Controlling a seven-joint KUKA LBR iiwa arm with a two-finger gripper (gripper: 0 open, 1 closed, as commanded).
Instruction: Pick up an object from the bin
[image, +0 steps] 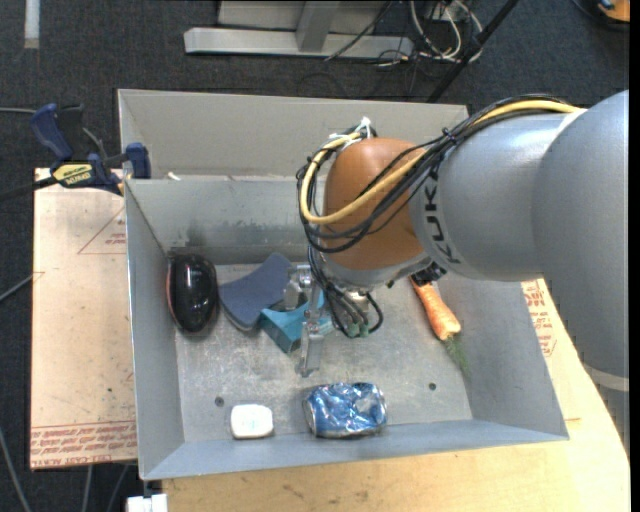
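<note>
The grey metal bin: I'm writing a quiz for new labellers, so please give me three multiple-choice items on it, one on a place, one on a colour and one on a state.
1. Where in the grey metal bin does the black oval computer mouse lie?
A. by the right wall
B. by the left wall
C. in the middle of the near wall

2. What colour is the small rounded bar in the near left corner?
A. red
B. green
C. white

3. How does the orange toy carrot lie?
A. on the floor, apart from the gripper
B. on top of the mouse
C. standing upright in a corner

Answers:
1 B: the mouse rests against the left wall.
2 C: the bar is plainly white.
3 A: the carrot lies by the right wall, with bare floor between it and the gripper.
</note>
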